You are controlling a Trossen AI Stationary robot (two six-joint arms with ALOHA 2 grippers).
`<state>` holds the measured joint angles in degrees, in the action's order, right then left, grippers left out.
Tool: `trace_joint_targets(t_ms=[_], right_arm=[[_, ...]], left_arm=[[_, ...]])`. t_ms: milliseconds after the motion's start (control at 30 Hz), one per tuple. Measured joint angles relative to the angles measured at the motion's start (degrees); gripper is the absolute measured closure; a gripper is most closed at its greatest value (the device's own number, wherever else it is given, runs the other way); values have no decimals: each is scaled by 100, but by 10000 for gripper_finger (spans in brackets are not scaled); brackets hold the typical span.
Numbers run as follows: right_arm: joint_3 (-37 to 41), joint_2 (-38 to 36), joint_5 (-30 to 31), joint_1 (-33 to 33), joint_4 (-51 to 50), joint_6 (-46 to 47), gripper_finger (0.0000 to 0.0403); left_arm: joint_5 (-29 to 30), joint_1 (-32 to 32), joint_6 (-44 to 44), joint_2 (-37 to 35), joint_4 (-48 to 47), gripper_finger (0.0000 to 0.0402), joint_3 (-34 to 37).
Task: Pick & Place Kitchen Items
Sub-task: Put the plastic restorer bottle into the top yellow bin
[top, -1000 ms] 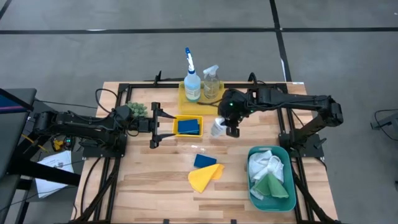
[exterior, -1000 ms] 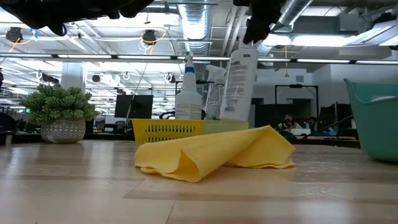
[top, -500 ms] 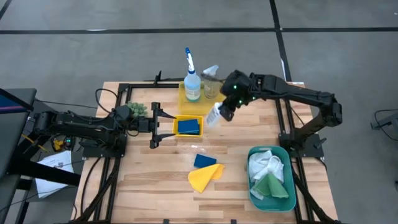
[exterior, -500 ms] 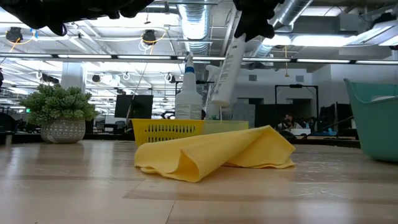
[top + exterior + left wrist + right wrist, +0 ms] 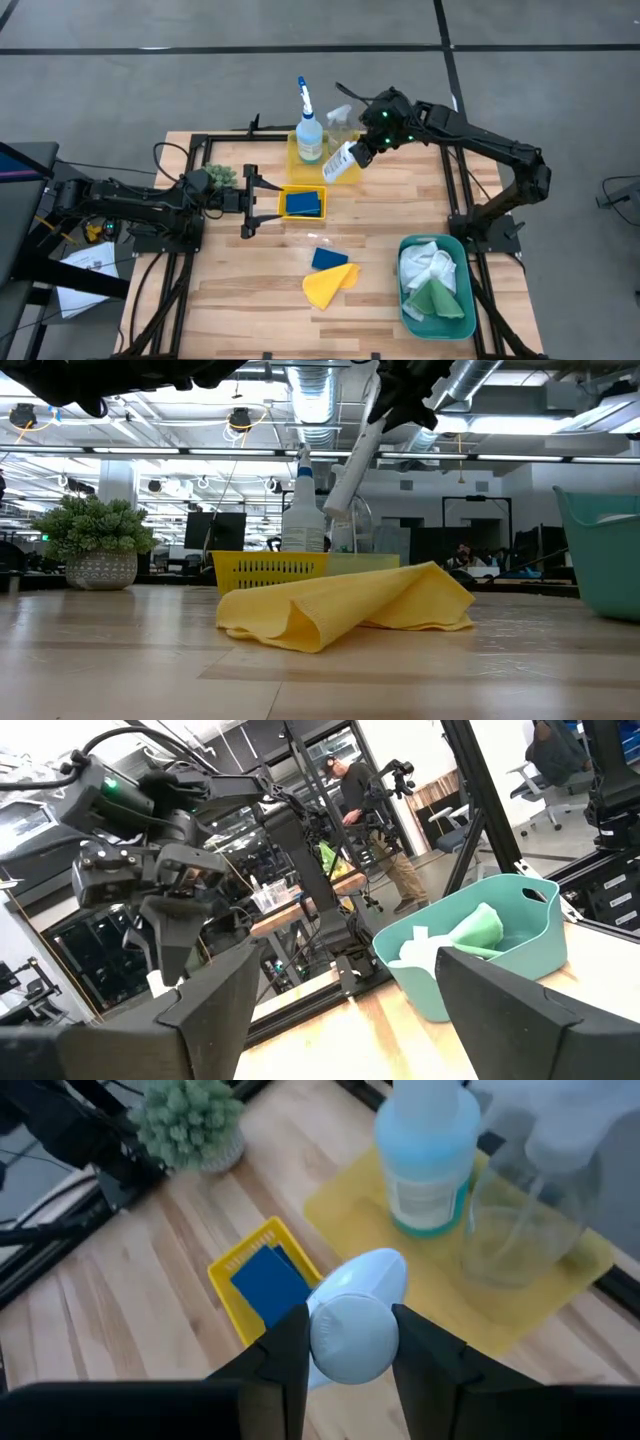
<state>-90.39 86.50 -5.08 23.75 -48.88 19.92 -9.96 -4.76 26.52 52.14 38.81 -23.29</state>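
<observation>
My right gripper (image 5: 362,150) is shut on a small white bottle (image 5: 340,163) and holds it in the air beside the flat yellow tray (image 5: 297,158) at the table's far side. On that tray stand a blue-white spray bottle (image 5: 308,135) and a clear spray bottle (image 5: 340,125). My left gripper (image 5: 250,202) waits open and level at the left, next to a small yellow basket (image 5: 285,190) with blue sponges (image 5: 302,203). A yellow cloth (image 5: 328,286) and another blue sponge (image 5: 328,258) lie on the wood nearer the front. My right gripper pinches the bottle's upper, capped end (image 5: 350,1330) between its two fingers (image 5: 285,1355). The fingers slant down from the table's far right. The bottle is lifted clear and tilted, its lower end (image 5: 336,503) pointing down toward the table's left.
A teal bin (image 5: 455,250) at the front right holds white and green cloths. A small green plant (image 5: 222,177) stands by the left arm. Black frame rails run along the table's sides. In the left wrist view a person (image 5: 365,810) stands beyond the table.
My right gripper has carried the bottle up and toward the table's far edge, rolling as it went. The bottle, hanging nearly upright a second ago, now slants with its lower end swung toward the left, beside the spray bottles.
</observation>
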Motion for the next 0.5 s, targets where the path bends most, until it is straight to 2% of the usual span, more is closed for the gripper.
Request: trace_joint_targets(t_ms=[267,400,500], right_arm=[[-30,183,34,0,119,-131,296],[-385,570,133,2,-73,-219,296],[-971,970,176,-33,-230,-342,296]], left_arm=[[-1,0,0,0,2,103,0],[-48,-2,0,0,3,103,0],[-92,-1,0,0,18,103,0]])
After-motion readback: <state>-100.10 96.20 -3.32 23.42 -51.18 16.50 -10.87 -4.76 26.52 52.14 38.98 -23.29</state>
